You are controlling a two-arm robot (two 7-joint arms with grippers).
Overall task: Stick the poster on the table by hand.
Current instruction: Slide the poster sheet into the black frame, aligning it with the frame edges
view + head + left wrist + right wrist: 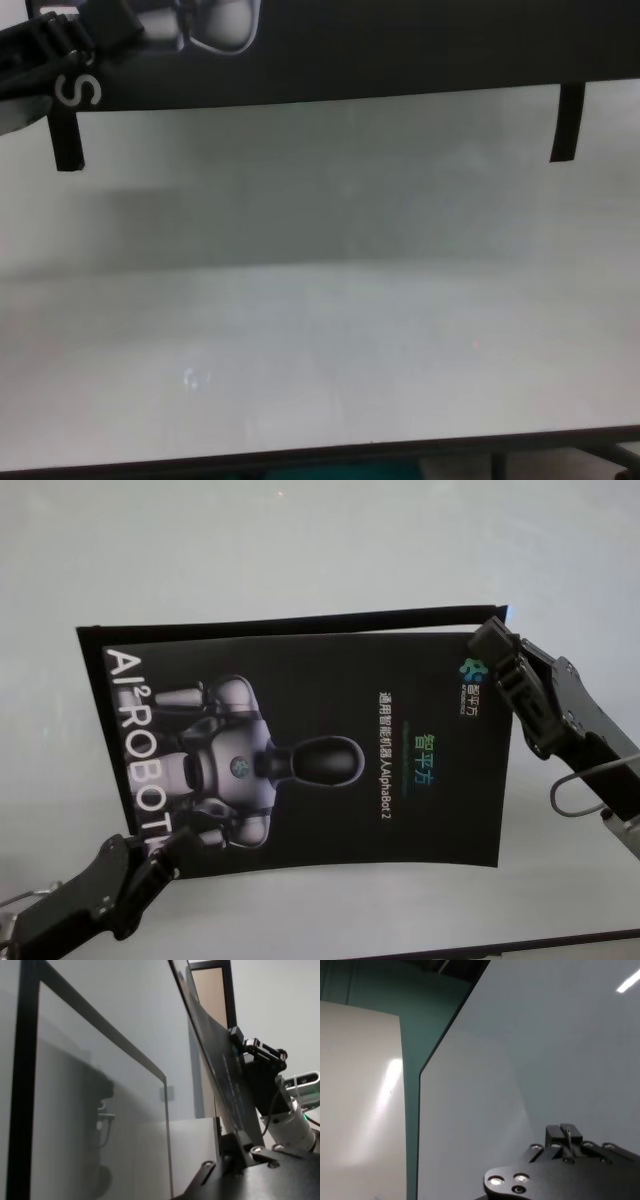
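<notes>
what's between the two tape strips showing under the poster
Nothing: in the chest view only bare table shows between the left tape strip and the right tape strip below the poster.

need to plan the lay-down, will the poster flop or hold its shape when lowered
Likely floppy: the poster, held only at opposite corners by the left gripper and right gripper, bows in the left wrist view. Probably light. Its glossy face may slip.

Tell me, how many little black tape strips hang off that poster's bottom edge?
0: the two narrow black tape strips showing past the glossy black poster's edge are stuck on the table. Others may be hidden.
</notes>
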